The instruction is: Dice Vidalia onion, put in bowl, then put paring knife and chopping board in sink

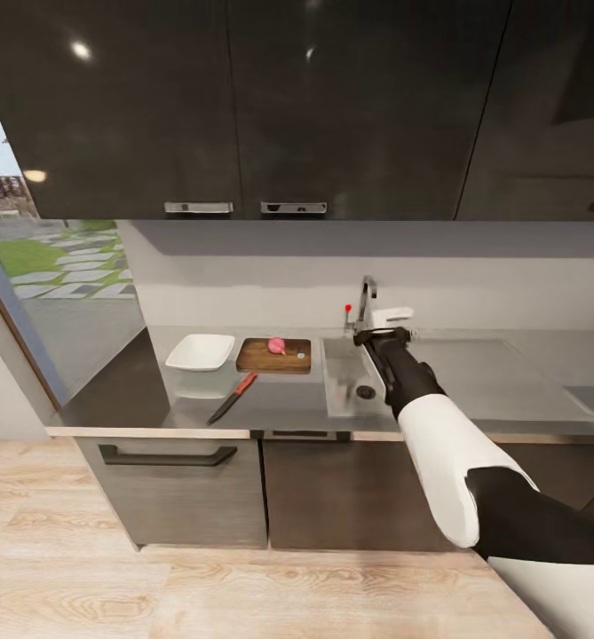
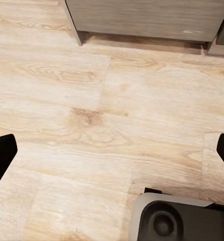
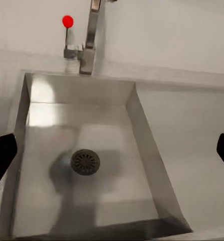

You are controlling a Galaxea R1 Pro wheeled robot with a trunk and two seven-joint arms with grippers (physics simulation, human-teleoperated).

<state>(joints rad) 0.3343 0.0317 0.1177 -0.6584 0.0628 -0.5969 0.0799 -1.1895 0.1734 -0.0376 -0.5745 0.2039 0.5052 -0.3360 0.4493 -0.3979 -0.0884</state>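
Vidalia onion (image 1: 276, 344): small pinkish-red ball, seen resting on the chopping board (image 1: 273, 356) and already out of the sink (image 3: 57, 160), whose basin holds nothing but its round drain. It is judged light, firm and smooth-skinned, apt to roll; a hold across its widest part is advised, with the fingers closed gently. Chopping board: dark brown wood, lying flat on the grey worktop (image 1: 270, 408) between the bowl (image 1: 200, 352) and the sink; judged stiff and moderately heavy, best taken by a long edge, since little is offered to the fingers by a flat face. Paring knife (image 1: 233, 398): reddish-brown handle, dark blade, laid on the worktop in front of the board and apart from it, its blade pointing toward the worktop's front edge; judged light and slim, to be gripped by the handle only. Bowl: white, squarish, standing just beside the board's far end from the sink. Right gripper (image 3: 112, 153): held over the sink near the faucet (image 3: 89, 40), fingers wide apart, nothing between them. Left gripper (image 2: 112, 153): hung over the wooden floor (image 2: 92, 100), fingers likewise apart and unladen.
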